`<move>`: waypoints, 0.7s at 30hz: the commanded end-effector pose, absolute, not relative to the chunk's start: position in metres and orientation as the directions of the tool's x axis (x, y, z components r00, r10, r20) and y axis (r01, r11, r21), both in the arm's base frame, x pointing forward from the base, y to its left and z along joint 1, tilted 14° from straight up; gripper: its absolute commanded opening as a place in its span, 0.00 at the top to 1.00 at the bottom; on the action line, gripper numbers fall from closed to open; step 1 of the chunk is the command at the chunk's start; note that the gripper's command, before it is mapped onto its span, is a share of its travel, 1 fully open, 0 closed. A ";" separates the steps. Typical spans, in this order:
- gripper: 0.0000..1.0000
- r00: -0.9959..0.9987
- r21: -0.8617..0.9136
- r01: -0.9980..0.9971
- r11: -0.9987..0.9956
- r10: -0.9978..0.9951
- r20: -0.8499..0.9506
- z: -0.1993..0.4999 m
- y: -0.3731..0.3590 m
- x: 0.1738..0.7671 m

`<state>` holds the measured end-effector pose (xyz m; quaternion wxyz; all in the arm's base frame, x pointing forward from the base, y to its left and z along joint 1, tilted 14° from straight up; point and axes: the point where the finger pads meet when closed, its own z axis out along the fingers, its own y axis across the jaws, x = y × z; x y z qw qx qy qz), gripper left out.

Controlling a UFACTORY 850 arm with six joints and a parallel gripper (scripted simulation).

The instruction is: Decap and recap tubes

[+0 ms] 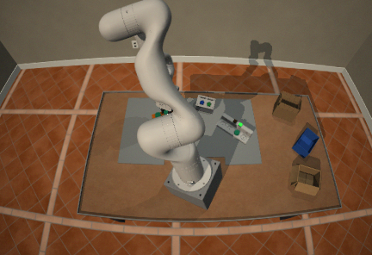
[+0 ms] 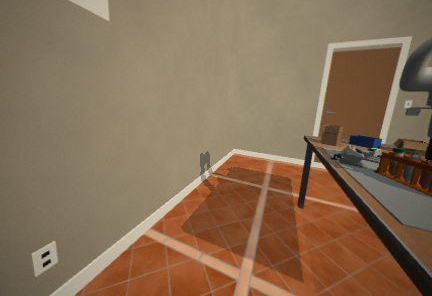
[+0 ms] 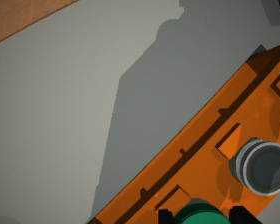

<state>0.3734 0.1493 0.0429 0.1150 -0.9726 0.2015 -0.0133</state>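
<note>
The orange decapping station (image 3: 191, 131) (image 2: 387, 164) stands on the left of the mat. My gripper (image 3: 201, 216) is shut on a green cap (image 3: 201, 219) at tube 2; how deep its thread sits cannot be seen. Beside it, tube 3 (image 3: 267, 167) is uncapped. The cap of tube 1 (image 1: 158, 115) shows to the left, and the cap of tube 4 (image 2: 399, 150) is on at the far end. In the cap tray (image 1: 225, 127), one green cap (image 1: 237, 133) lies in nest 3; nests 1, 2 and 4 hold no cap. The green lamp (image 1: 240, 124) is lit.
The key housing (image 1: 206, 108) with the blue CYCLE key (image 1: 201, 102) and green READY key (image 1: 209, 104) stands behind, between station and tray. A blue bin (image 1: 306, 142) and two cardboard boxes (image 1: 287, 106) (image 1: 306, 180) stand at the right. My arm hides part of the station in the top view.
</note>
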 end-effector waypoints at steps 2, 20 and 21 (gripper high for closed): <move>1.00 0.918 -0.244 -0.384 -0.891 -0.397 0.006 0.043 0.150 0.374; 1.00 0.582 -0.211 -0.807 -0.552 -0.804 -0.123 0.042 0.150 0.374; 1.00 0.582 -0.211 -0.807 -0.552 -0.804 -0.123 0.042 0.150 0.374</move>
